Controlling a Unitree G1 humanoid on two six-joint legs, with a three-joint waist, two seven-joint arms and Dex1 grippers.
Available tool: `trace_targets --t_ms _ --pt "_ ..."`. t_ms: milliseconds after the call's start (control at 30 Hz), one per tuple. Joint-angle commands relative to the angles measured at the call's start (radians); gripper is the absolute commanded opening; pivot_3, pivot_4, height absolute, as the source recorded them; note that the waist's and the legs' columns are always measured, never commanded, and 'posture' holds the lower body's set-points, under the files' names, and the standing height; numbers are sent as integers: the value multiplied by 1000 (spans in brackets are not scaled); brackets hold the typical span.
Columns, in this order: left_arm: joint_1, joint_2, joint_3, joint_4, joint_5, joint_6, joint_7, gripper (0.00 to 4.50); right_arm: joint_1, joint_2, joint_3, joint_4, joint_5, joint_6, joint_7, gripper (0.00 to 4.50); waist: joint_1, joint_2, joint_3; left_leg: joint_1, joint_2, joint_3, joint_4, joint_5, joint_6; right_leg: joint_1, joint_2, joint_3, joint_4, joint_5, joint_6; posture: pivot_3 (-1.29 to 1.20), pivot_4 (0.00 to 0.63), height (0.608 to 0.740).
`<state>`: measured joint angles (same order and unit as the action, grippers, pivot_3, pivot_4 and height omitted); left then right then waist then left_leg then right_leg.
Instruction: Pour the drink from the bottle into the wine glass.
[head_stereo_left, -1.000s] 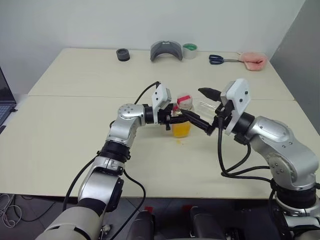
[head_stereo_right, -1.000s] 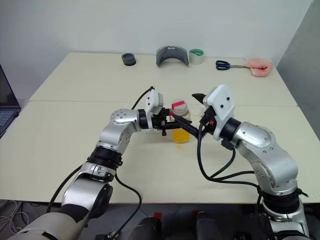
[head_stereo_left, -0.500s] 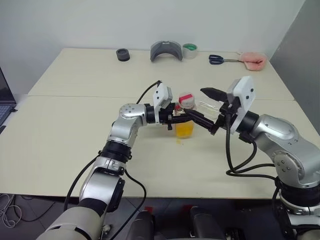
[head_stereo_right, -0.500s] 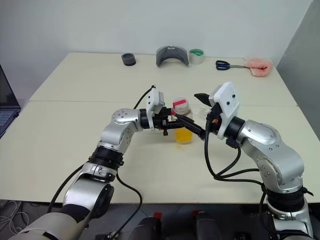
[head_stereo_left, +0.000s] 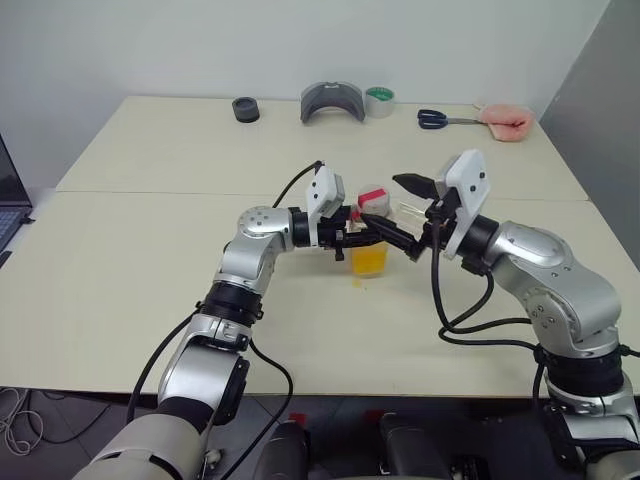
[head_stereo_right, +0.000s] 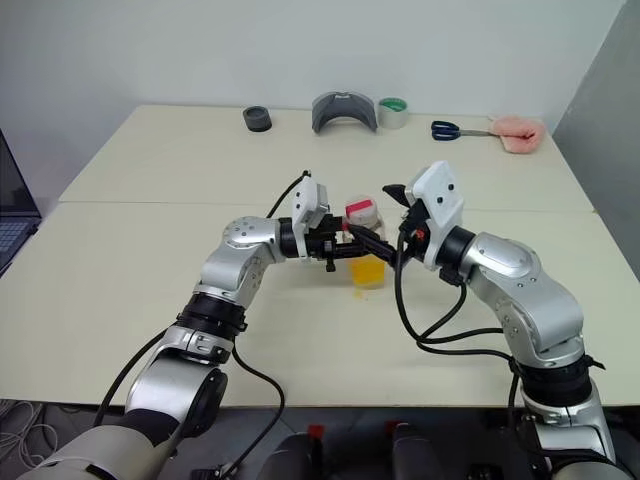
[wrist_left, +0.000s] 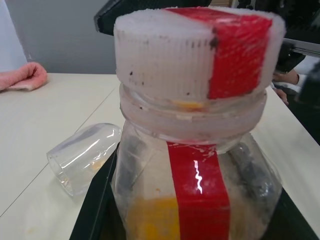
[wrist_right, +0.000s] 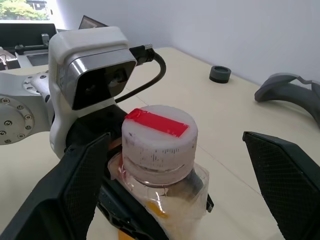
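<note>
Two cream tables fill the frame under a pale wall. At centre, the left gripper is pinched on the bottle, upright, orange drink low inside. From centre right, the right gripper is spread wide either side of the red-and-white cap. Just behind the bottle, the wine glass lies on its side.

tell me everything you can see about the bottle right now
The bottle is small, clear plastic, with a red strip down its side and a wide white cap marked red, still on. Orange drink fills its lower part. It is held upright above the table's middle, the left claw shut on its body. The right claw sits open on either side of the cap, not touching it.
</note>
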<state>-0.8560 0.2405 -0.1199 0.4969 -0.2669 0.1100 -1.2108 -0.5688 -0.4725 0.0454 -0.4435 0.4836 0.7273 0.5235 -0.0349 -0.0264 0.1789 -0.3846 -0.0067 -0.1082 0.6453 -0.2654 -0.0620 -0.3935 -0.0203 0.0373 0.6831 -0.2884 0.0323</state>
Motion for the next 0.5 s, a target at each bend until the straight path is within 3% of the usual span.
trace_targets --t_ms 33,267,367,500 --pt "-3 1 2 -54 -12 -10 -5 1713 -25 9 -12 -8 0 -24 4 4500 0 0 0 0 0 0 0 0 0 0 0 0 0 0 0 0 150 740" --pt "3 2 0 -60 -11 -10 -3 1713 -36 20 -17 1 16 -12 10 4500 0 0 0 0 0 0 0 0 0 0 0 0 0 0 0 0 150 740" --pt "5 1 -1 -60 -10 -11 -3 1713 -39 22 -16 2 19 -11 11 3865 0 0 0 0 0 0 0 0 0 0 0 0 0 0 0 0 150 740" --pt "5 0 -2 -60 -9 -11 -2 1713 -39 21 -10 -3 20 -6 19 2438 0 0 0 0 0 0 0 0 0 0 0 0 0 0 0 0 150 740"
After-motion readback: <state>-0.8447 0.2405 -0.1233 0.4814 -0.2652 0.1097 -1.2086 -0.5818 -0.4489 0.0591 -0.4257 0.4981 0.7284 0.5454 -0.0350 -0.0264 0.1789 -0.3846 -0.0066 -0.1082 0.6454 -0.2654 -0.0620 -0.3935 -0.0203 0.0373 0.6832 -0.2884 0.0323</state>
